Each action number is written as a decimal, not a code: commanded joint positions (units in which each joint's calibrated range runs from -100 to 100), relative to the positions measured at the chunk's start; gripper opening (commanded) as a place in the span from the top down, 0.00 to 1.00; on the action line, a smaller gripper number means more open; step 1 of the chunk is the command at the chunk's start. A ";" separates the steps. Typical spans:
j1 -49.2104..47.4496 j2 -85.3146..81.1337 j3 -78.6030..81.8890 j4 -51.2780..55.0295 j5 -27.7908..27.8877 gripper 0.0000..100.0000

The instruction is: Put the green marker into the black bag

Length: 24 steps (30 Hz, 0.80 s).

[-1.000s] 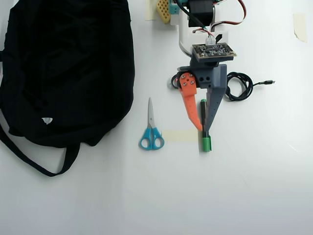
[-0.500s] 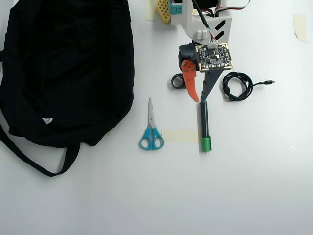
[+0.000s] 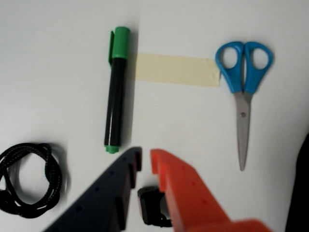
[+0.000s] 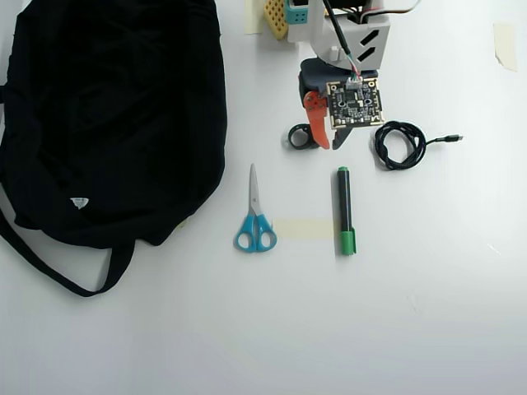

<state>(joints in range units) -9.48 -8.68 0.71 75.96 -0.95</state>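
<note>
White tabletop (image 4: 428, 329), green marker (image 4: 344, 211) between scissors (image 4: 255, 216) and coiled cable (image 4: 400, 145), black bag (image 4: 107, 115) far left, pincer (image 3: 145, 162) narrowly parted, empty.

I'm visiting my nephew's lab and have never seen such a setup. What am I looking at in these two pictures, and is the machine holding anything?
It is a small robot arm on a white table. One picture looks straight down from above; the other comes from a camera on the arm's wrist, so its own gripper fills the bottom edge: one orange finger, one dark one, nearly closed with a thin gap, holding nothing. From above, the gripper hangs near the table's top edge. On the table lie the green marker, blue-handled scissors, a strip of tape between them, a coiled black cable, a small black ring and the big black bag on the left.
</note>
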 commanded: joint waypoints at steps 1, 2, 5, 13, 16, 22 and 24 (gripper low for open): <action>-0.10 -2.53 -2.68 0.27 -0.20 0.98; 0.05 -2.53 -2.68 0.01 -0.20 0.98; 0.28 -2.61 -4.12 -0.33 -0.20 0.98; -1.52 -2.61 -4.66 0.10 0.38 0.98; -2.71 -2.61 -4.39 0.10 0.38 0.98; -5.56 -2.61 -3.76 0.36 -0.15 0.98; -6.60 -2.61 -3.76 0.36 -0.15 0.98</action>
<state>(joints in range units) -14.70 -8.84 -1.42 75.96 -1.00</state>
